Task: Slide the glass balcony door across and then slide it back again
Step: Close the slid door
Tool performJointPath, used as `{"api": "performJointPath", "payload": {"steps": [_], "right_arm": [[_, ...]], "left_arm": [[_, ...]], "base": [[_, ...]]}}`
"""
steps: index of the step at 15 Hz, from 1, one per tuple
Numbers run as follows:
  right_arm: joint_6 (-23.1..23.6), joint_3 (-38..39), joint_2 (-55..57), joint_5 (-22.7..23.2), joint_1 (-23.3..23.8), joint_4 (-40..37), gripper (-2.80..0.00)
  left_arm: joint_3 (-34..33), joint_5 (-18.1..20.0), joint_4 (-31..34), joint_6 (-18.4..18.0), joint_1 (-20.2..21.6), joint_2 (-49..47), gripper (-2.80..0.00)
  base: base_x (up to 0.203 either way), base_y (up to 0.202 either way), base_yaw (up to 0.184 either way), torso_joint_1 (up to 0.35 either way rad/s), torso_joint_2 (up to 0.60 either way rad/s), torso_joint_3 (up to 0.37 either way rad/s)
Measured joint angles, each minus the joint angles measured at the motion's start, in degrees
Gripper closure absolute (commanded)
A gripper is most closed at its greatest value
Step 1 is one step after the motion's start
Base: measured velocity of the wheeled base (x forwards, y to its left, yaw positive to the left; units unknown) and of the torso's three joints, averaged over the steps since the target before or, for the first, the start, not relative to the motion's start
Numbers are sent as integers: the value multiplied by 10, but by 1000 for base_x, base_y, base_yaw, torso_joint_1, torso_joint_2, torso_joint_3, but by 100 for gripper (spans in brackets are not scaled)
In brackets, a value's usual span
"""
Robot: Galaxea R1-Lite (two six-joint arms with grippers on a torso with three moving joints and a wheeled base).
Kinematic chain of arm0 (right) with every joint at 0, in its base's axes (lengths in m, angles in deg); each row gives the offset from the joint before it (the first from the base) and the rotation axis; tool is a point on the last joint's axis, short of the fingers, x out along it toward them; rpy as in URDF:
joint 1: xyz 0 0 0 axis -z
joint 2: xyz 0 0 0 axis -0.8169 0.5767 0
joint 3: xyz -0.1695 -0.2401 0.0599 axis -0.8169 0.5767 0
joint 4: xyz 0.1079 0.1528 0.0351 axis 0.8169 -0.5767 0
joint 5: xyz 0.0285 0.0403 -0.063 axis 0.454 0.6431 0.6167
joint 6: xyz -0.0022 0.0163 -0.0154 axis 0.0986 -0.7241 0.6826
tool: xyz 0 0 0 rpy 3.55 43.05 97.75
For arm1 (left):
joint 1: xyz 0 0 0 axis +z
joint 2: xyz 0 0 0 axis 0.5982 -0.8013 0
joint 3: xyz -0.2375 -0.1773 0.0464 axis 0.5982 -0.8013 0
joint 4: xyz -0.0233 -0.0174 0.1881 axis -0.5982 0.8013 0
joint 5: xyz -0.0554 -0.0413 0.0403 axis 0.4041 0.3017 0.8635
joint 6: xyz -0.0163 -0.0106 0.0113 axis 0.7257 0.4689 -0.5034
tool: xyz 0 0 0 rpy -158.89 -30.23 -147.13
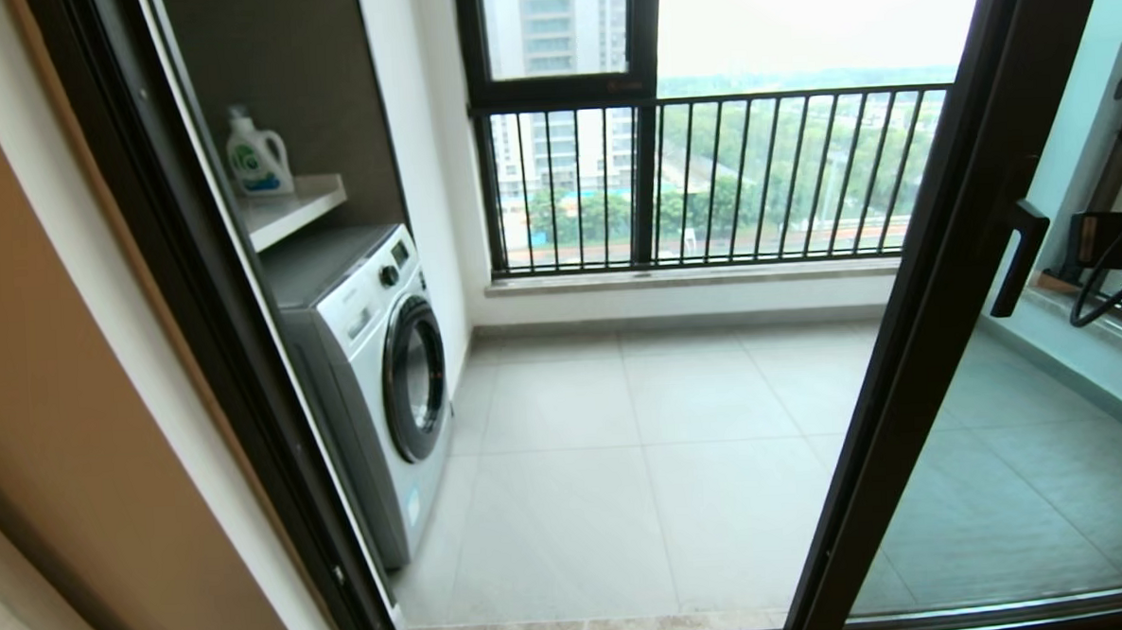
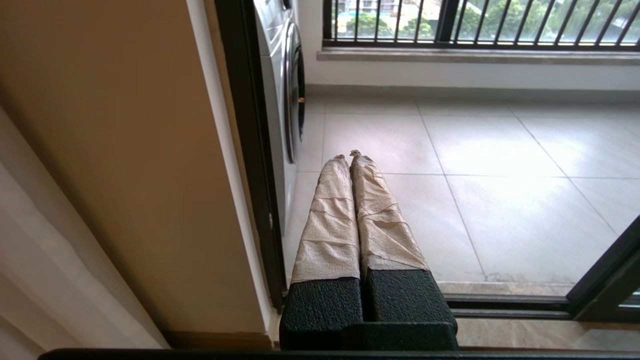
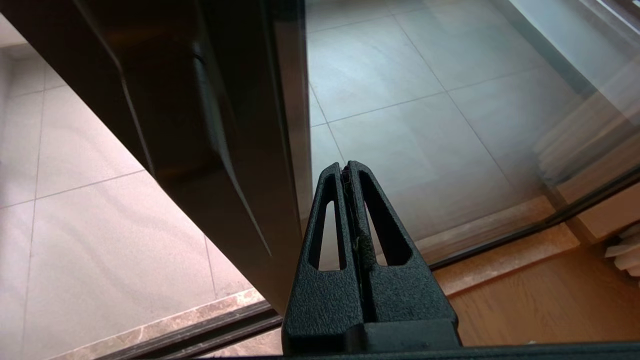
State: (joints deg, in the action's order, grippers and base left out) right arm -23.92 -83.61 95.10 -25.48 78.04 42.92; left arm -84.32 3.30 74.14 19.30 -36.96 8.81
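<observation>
The glass balcony door [image 1: 947, 270] stands on the right of the doorway, its dark frame leaning across the head view, its black bar handle [image 1: 1019, 258] on the frame's right side. To its left the opening is clear onto the tiled balcony floor [image 1: 642, 444].

The right gripper [image 3: 347, 167] hangs just near the door's dark frame [image 3: 200, 125], its black fingers pressed together and holding nothing — whether they touch the frame cannot be told. The left gripper [image 2: 348, 156] sits low at the near left of the doorway, beside the tan wall [image 2: 125, 150], its paper-wrapped fingers [image 2: 330, 220] also pressed together, empty.

On the balcony's left side stands a washing machine [image 1: 383, 370], with a white detergent bottle [image 1: 257, 156] on the shelf [image 1: 296, 208] above it — at the far end, a black-framed window with railing bars [image 1: 706, 176].
</observation>
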Motion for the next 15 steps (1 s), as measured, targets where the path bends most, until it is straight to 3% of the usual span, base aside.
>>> {"api": "performJointPath", "payload": {"steps": [15], "right_arm": [[-14, -14, 18, -4, -70, 0, 0]], "left_arm": [[0, 0, 0, 0, 0, 0, 0]], "base": [[0, 0, 0, 0, 0, 0]]}}
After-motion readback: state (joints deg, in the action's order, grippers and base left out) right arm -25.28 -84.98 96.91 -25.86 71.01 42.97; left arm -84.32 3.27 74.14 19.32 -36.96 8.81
